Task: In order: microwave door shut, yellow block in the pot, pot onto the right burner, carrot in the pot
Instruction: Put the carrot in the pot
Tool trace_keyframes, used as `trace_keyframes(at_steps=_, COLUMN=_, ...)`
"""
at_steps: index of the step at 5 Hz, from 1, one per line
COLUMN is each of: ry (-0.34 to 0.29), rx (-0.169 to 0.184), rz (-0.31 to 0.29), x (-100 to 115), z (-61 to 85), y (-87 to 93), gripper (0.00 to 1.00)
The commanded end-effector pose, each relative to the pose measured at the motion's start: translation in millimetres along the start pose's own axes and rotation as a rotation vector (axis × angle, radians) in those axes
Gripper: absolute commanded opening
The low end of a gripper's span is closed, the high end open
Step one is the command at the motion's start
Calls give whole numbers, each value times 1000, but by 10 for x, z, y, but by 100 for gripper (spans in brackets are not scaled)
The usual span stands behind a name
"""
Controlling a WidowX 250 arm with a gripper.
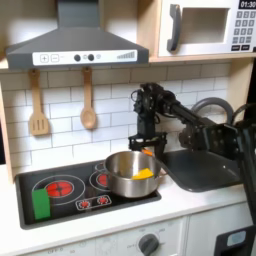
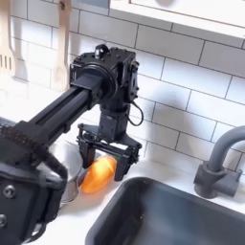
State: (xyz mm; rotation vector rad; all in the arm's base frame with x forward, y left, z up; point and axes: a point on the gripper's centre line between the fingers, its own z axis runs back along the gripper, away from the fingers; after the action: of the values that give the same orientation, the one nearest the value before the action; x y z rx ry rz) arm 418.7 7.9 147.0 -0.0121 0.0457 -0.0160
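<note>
Door [image 1: 203,28] of the microwave looks shut, flush with the keypad in the first exterior view. Pot [image 1: 132,172] sits on the cooktop [image 1: 30,178] over the burner at the first exterior view's right; only a sliver of red ring [image 1: 101,180] shows at its left edge. A yellow shape in the pot is likely the block [image 1: 145,174], though it is small and soft in the picture.

Tool [image 2: 102,167] hangs low beside the pot, pointing down. Its fingers [image 2: 82,153] are parted about the carrot's width, and the carrot [image 2: 98,175] lies between them, orange body crosswise. Whether the pads press it or only bracket it, cannot tell from the second exterior view. The carrot sits on the counter beside the pot, toward the side nearer the sink [image 2: 163,206].

Judgement: carrot still on the counter, not yet lifted to the pot.

Risks:
- Carrot appears to be on the counter, close beside the pot on the sink side. Released here, it would stay on the counter beside the pot.
- Held crosswise, the rounded body could roll out of a light grip before it is centred.
- Descending off-centre, a finger could catch the rim and shove the pot off the burner.
- Landing on the block, it could tip out of a shallow pot.

Green block [image 1: 41,204] stands at the cooktop's near corner on the first exterior view's left, well apart.
</note>
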Motion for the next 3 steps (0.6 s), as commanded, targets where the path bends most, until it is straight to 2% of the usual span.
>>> trace_keyframes(at_steps=1, ry=4, rx=11, rz=-7, x=-31, z=15, y=-7, gripper=0)
trace_keyframes(at_steps=2, ry=-18, rx=-1, rz=-31, x=-47, z=100, y=-19, gripper=0)
trace_keyframes(at_steps=3, ry=-38, rx=-27, rz=-25, x=-42, z=209, y=-36, gripper=0)
